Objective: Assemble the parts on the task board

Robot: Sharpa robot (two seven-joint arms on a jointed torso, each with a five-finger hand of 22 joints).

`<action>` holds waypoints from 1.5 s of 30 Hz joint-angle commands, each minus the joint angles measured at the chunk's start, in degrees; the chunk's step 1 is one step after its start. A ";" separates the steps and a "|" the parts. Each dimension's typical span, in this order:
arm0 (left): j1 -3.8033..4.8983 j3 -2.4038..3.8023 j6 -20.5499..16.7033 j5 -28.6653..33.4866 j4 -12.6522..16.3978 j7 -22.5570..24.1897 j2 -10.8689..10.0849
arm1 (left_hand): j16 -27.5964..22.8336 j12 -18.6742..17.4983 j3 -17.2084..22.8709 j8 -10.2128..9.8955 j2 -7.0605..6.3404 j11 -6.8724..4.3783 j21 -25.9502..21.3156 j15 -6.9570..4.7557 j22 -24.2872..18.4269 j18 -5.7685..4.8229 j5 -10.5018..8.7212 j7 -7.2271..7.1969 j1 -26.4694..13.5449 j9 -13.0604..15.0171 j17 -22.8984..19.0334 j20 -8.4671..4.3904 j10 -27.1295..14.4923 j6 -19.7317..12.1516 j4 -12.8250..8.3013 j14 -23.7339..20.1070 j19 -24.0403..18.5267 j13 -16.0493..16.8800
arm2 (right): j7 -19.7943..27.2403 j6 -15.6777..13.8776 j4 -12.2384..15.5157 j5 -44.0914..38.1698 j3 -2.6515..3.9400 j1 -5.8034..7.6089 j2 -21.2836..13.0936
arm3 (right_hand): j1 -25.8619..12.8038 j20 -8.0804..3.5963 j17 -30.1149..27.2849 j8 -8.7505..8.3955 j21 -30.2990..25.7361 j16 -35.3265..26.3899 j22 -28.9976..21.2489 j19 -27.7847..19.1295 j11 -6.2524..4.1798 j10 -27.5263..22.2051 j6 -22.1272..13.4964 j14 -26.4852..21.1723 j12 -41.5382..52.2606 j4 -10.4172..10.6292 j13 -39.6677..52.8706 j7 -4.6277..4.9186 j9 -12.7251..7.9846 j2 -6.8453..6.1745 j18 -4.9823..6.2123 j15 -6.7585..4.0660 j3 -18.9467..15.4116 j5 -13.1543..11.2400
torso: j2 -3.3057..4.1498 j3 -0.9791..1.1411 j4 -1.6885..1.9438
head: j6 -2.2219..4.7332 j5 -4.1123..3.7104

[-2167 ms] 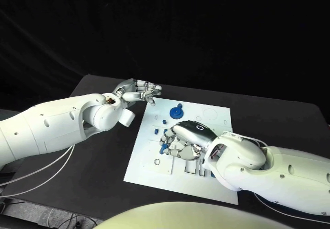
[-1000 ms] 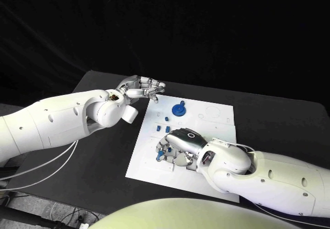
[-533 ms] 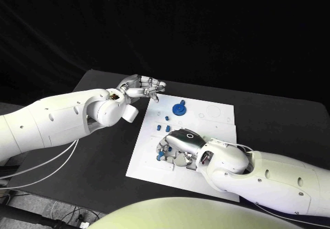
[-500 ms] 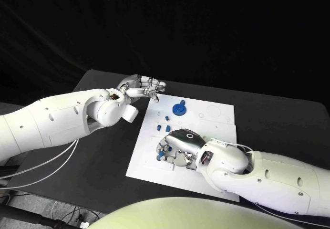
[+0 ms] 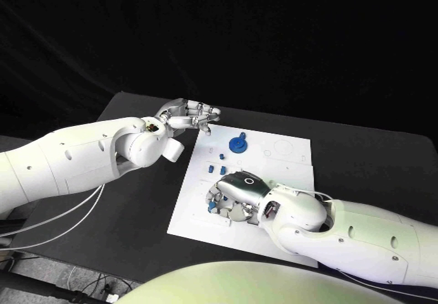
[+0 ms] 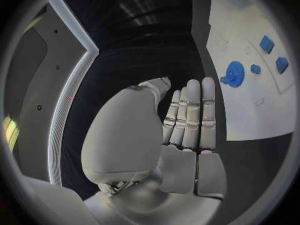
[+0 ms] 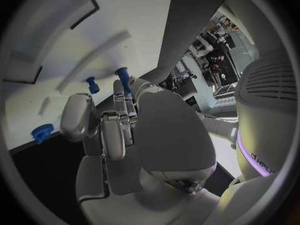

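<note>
The white task board (image 5: pixel 196 223) lies mid-table. My right hand (image 5: pixel 239 190) hangs low over its left middle, fingers curled down, pinching a small blue peg (image 5: pixel 212 204). The right wrist view shows that peg (image 7: pixel 123 78) sticking out past the fingertips (image 7: pixel 120 92) of my right hand (image 7: pixel 119 130), just above the board (image 7: pixel 75 40). A second blue peg (image 7: pixel 92 84) stands close by. A blue gear (image 5: pixel 235 147) sits at the board's far side. My left hand (image 5: pixel 187 118) hovers off the board's far left corner, holding nothing, its fingers (image 6: pixel 190 112) straight and side by side.
Two small blue blocks (image 5: pixel 214 169) and a blue knob (image 5: pixel 223 156) lie between the gear and my right hand. The left wrist view shows the gear (image 6: pixel 235 75), the knob (image 6: pixel 255 69) and the blocks (image 6: pixel 267 44). Black table (image 5: pixel 137 196) surrounds the board.
Over two seconds my right hand has moved a little toward the board's near left with the peg. In the last half second it barely shifts. The left arm stays still.
</note>
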 commanded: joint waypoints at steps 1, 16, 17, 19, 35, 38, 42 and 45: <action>0.02 0.04 0.88 0.09 0.07 0.26 0.13 | -0.26 0.31 0.03 -0.24 0.37 0.09 -0.21 0.37 -0.09 0.79 -0.11 0.01 -0.37 0.07 -0.05 0.03 -0.29 -0.39 -0.25 0.05 0.52 -0.07 | -0.88 2.73 -0.13 -1.44 -0.24 -0.24 0.16 | -0.96 0.03 1.75 0.15 -0.44 0.29 5.78 0.20 0.06 0.05 -0.04 3.33 -0.37 0.01 0.08 0.31 0.01 -0.26 -0.38 -0.26 0.47 -0.05 | -0.02 -0.03 0.01 | 0.09 -0.03; 0.02 0.03 0.95 0.09 0.04 0.18 0.12 | -0.26 0.31 0.03 -0.24 0.37 0.09 -0.21 0.37 -0.09 0.79 -0.11 0.01 -0.37 0.07 -0.05 0.03 -0.29 -0.39 -0.25 0.05 0.52 -0.07 | -2.29 3.47 -0.17 -2.89 -0.36 -0.27 0.23 | -3.18 0.53 1.78 -0.92 -1.33 0.35 5.69 -0.07 0.89 -1.86 -2.26 3.29 -0.45 -0.16 0.04 1.31 -0.30 -2.43 -0.29 0.40 1.42 -0.28 | 0.02 0.00 0.02 | 0.12 -0.12; 0.02 0.03 0.95 0.09 0.04 0.17 0.11 | -0.26 0.31 0.03 -0.24 0.37 0.09 -0.21 0.37 -0.09 0.79 -0.11 0.01 -0.37 0.07 -0.05 0.03 -0.29 -0.39 -0.25 0.05 0.52 -0.07 | -2.34 3.41 -0.16 -2.99 -0.36 -0.27 0.22 | -3.18 0.53 1.78 -0.92 -1.33 0.35 5.69 -0.07 0.89 -1.86 -2.26 3.29 -0.45 -0.16 0.04 1.31 -0.30 -2.43 -0.29 0.40 1.42 -0.28 | 0.02 0.01 0.02 | 0.12 -0.13; 0.02 0.03 0.96 0.09 0.04 0.16 0.11 | -0.26 0.31 0.03 -0.24 0.37 0.09 -0.21 0.37 -0.09 0.79 -0.11 0.01 -0.37 0.07 -0.05 0.03 -0.29 -0.39 -0.25 0.05 0.52 -0.07 | -2.42 3.31 -0.14 -3.13 -0.36 -0.27 0.19 | -3.18 0.53 1.78 -0.92 -1.33 0.35 5.69 -0.07 0.89 -1.86 -2.26 3.29 -0.45 -0.16 0.04 1.31 -0.30 -2.43 -0.29 0.40 1.42 -0.28 | 0.00 0.01 0.00 | 0.11 -0.10; 0.02 0.02 1.10 0.09 0.06 0.00 0.06 | -0.31 0.40 -0.01 -0.25 0.39 0.09 -0.33 0.36 -0.16 0.79 -0.12 0.00 -0.41 0.10 -0.04 0.02 -0.31 -0.38 -0.27 0.04 0.59 -0.08 | -1.95 -0.01 0.16 -3.37 -0.37 -0.27 -0.04 | -6.14 0.87 1.70 -3.70 -2.31 0.36 5.60 -0.30 1.04 -4.92 -6.94 3.19 0.20 -0.65 0.25 1.27 -1.25 -4.96 -0.10 0.60 -0.06 0.26 | 0.01 0.00 0.02 | 0.08 -0.11; 0.02 0.02 1.13 0.09 0.07 -0.03 0.02 | -0.31 0.40 -0.01 -0.25 0.39 0.09 -0.33 0.36 -0.16 0.79 -0.12 0.00 -0.41 0.10 -0.04 0.02 -0.31 -0.38 -0.27 0.04 0.59 -0.08 | -1.70 -1.28 0.39 -3.31 -0.37 -0.27 -0.25 | -6.84 0.79 1.64 -4.39 -2.66 0.34 5.53 -0.37 0.86 -5.50 -8.28 3.17 0.54 -0.67 0.37 1.17 -1.46 -5.23 -0.04 0.47 -1.17 -0.38 | 0.01 -0.03 -0.02 | 0.13 -0.16; 0.02 0.02 1.18 0.09 0.08 -0.06 -0.03 | -0.31 0.40 -0.01 -0.25 0.39 0.09 -0.33 0.36 -0.16 0.79 -0.12 0.00 -0.41 0.10 -0.04 0.02 -0.31 -0.38 -0.27 0.04 0.59 -0.08 | -1.34 -2.85 0.93 -3.21 -0.37 -0.27 -0.77 | -7.18 0.74 1.43 -4.73 -3.02 0.27 5.45 -0.45 0.84 -5.99 -9.03 3.11 0.85 -0.73 0.46 1.25 -1.55 -5.40 0.01 0.43 -2.18 -0.71 | 0.01 -0.02 0.02 | 0.11 -0.20; 0.02 0.01 1.18 0.09 0.08 -0.08 -0.10 | -0.31 0.40 -0.01 -0.25 0.39 0.09 -0.33 0.36 -0.16 0.79 -0.12 0.00 -0.41 0.10 -0.04 0.02 -0.31 -0.38 -0.27 0.04 0.59 -0.08 | -0.61 -5.52 2.05 -2.73 -0.29 -0.23 -2.09 | -7.22 0.73 1.19 -4.87 -3.60 0.17 5.28 -0.61 0.87 -6.45 -9.38 3.05 0.92 -0.81 0.46 1.23 -1.58 -5.45 0.09 0.45 -2.69 -0.79 | -0.05 -0.01 -0.09 | 0.20 -0.30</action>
